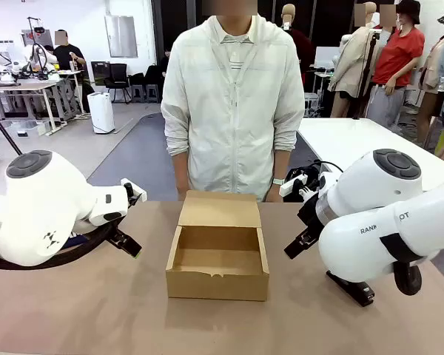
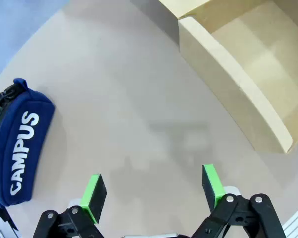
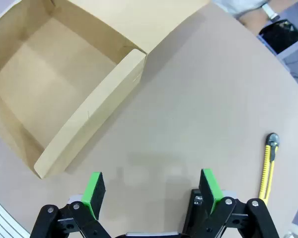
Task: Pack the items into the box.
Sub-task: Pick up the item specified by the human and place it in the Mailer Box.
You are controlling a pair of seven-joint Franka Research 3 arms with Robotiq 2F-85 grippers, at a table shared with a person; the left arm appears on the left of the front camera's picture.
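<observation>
— What does the left claw (image 2: pixel 152 177) hold?
— Nothing. Its green pads (image 2: pixel 94 196) stand wide apart above bare counter (image 2: pixel 129 104). The navy CAMPUS pouch (image 2: pixel 20 144) lies flat on one side of it, and the box (image 2: pixel 233 94) is on the other.
— And the right claw (image 3: pixel 151 174)?
— It gapes just as wide and is equally empty. The yellow-and-black utility knife (image 3: pixel 268 168) lies on the counter near it, well apart from the box.
— How does the box sit?
— It is mid-counter with its lid flap (image 1: pixel 220 209) folded back. A person (image 1: pixel 233 103) stands just behind it.
</observation>
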